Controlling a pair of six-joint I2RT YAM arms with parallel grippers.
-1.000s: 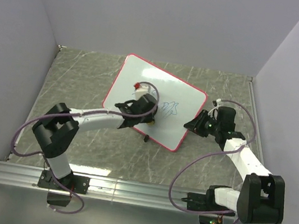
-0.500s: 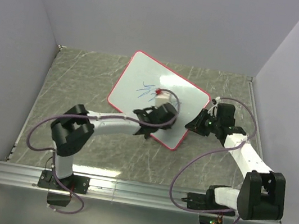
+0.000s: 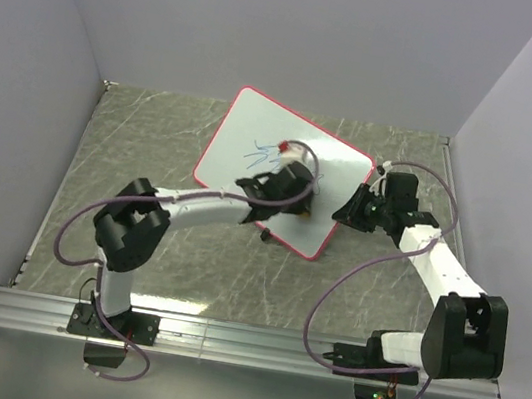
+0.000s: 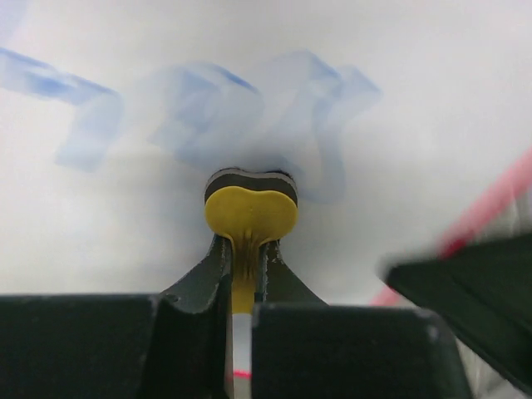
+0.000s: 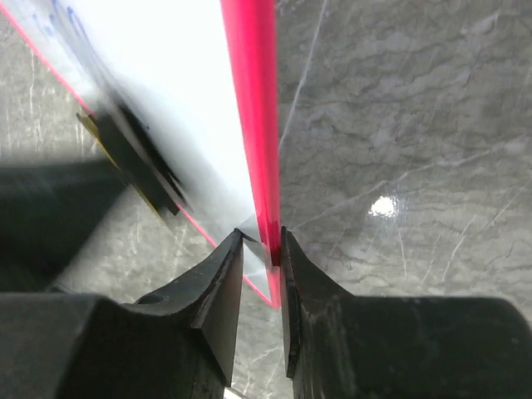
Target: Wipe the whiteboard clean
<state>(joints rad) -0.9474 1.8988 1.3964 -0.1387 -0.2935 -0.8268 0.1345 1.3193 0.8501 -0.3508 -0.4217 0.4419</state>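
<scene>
The whiteboard is white with a red-pink rim and lies at the middle of the table, its right side raised. Blue scribbles remain on it, smeared in the left wrist view. My left gripper is shut on the small yellow eraser and presses it against the board just below the scribbles. My right gripper is shut on the board's right edge; its rim runs between my fingers in the right wrist view.
The table is grey marble with white walls on three sides. A small black foot of the board shows at its near edge. A metal rail runs along the front by the arm bases.
The board has turned and shifted back and to the right. My left gripper has swept the eraser right across it. The scribbles now lie left of the eraser, partly smeared.
</scene>
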